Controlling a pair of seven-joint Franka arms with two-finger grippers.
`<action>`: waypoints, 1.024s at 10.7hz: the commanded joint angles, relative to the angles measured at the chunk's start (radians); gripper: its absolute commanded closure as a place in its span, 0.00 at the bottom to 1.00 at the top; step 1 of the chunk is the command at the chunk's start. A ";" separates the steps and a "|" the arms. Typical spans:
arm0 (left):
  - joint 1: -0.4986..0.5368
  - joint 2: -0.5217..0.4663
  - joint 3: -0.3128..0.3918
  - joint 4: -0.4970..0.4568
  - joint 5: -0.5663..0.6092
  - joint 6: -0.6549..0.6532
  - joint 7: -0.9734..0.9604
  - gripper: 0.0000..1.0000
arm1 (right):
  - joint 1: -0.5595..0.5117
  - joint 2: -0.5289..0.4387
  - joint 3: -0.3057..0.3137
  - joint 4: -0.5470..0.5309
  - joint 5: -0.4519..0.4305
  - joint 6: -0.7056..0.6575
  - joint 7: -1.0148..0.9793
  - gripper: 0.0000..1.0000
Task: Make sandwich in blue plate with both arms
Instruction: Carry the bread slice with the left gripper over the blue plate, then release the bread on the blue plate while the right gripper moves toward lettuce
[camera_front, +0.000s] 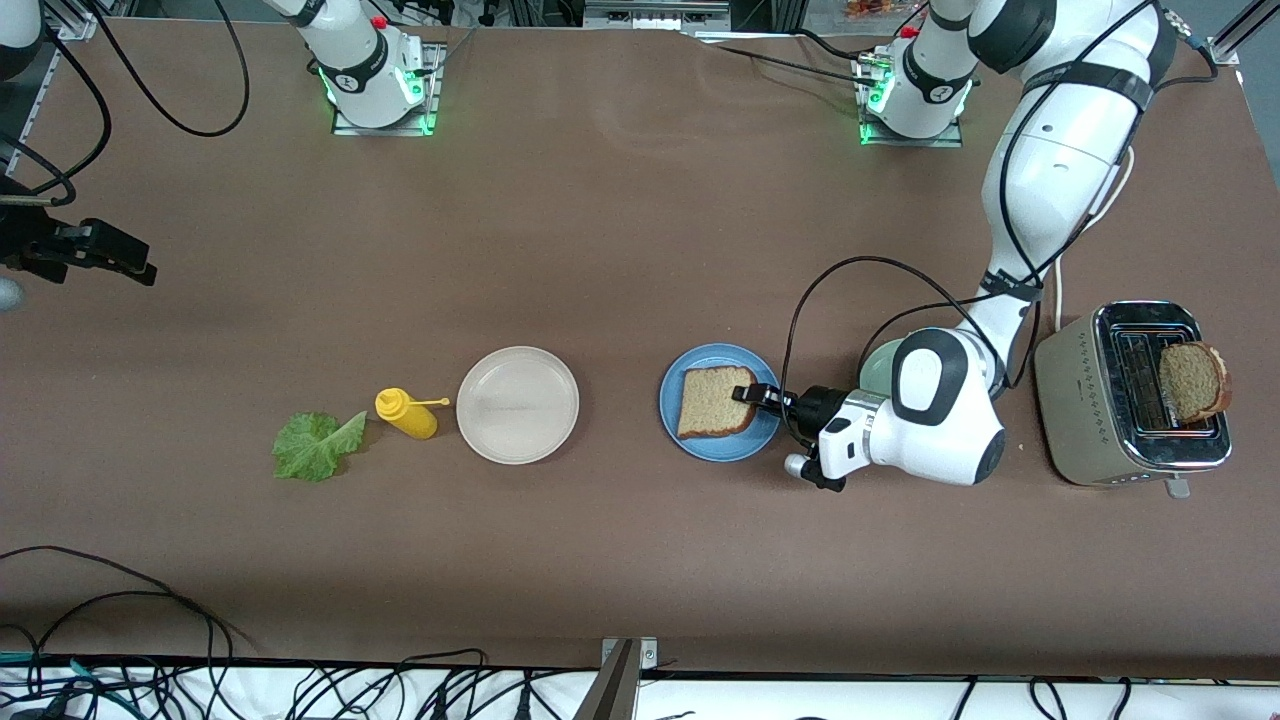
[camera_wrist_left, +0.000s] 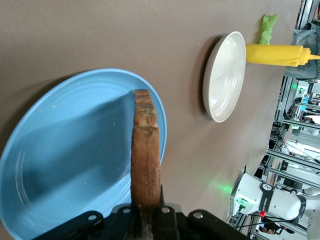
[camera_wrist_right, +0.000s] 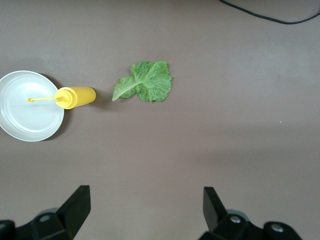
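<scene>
while the left end effector (camera_front: 748, 394) pinches a bread slice (camera_front: 714, 402) over the blue plate (camera_front: 675, 412), we see the right end effector (camera_wrist_right: 145, 210) wide open, mostly cut off at the desk (camera_front: 620, 240) edge.

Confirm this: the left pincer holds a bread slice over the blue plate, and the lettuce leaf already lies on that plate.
Wrong on the lettuce leaf: the front view shows it on the table beside the mustard bottle, toward the right arm's end. The left pincer does hold the bread slice over the blue plate.

Two bread slices (camera_front: 714, 402) (camera_front: 1193, 380), three plates (camera_front: 700, 440) (camera_front: 517, 404) (camera_front: 876, 365), one lettuce leaf (camera_front: 316, 445), one mustard bottle (camera_front: 406, 413), one toaster (camera_front: 1090, 400)
</scene>
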 joint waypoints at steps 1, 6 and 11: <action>0.006 0.031 -0.003 0.026 -0.037 -0.011 0.035 1.00 | 0.005 0.000 0.003 0.013 0.013 -0.023 -0.011 0.00; 0.060 0.022 0.014 0.004 0.106 -0.020 0.096 0.00 | 0.028 0.003 0.004 0.007 0.016 -0.046 -0.008 0.00; 0.081 -0.083 0.015 0.007 0.294 -0.069 0.083 0.00 | 0.034 0.063 0.009 0.010 0.015 -0.008 -0.017 0.00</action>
